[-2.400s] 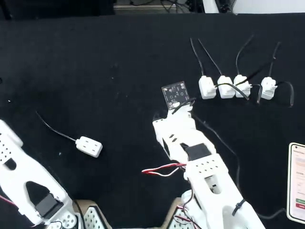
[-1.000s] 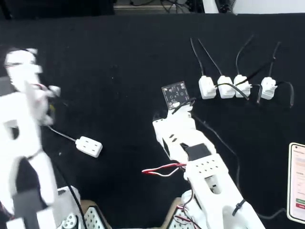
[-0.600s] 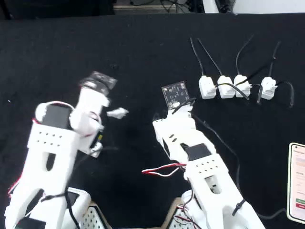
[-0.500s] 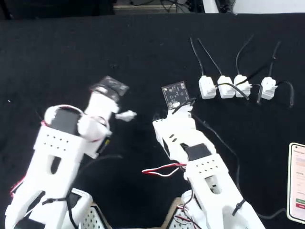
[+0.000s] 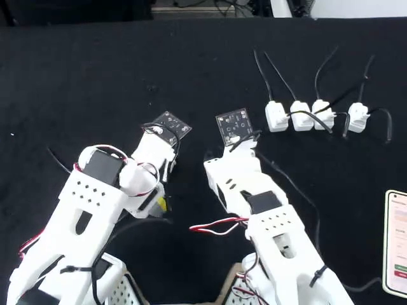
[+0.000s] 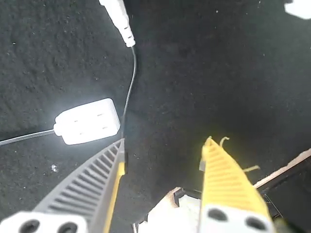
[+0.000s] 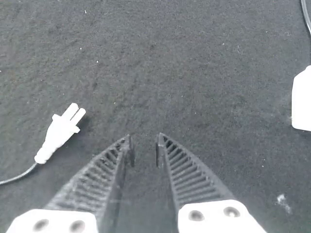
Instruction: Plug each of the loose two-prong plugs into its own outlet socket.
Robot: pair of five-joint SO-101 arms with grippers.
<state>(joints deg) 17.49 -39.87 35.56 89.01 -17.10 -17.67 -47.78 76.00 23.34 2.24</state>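
Note:
In the left wrist view a white outlet socket lies on the black cloth with a thin cable at its side. Farther off lies a white two-prong plug on a cable. My left gripper hangs open above the cloth, one finger beside the socket, holding nothing. In the right wrist view the same loose white plug lies off to one side of my right gripper. That gripper is open by a narrow gap and holds nothing. In the high view the left arm stands beside the right arm.
Several white sockets with black cables stand in a row at the back right; the edge of one socket appears in the right wrist view. A phone lies at the right edge. Black cloth covers the table.
The left arm swung from the left edge toward the middle of the table and now covers the loose socket in the high view. The right arm has kept still.

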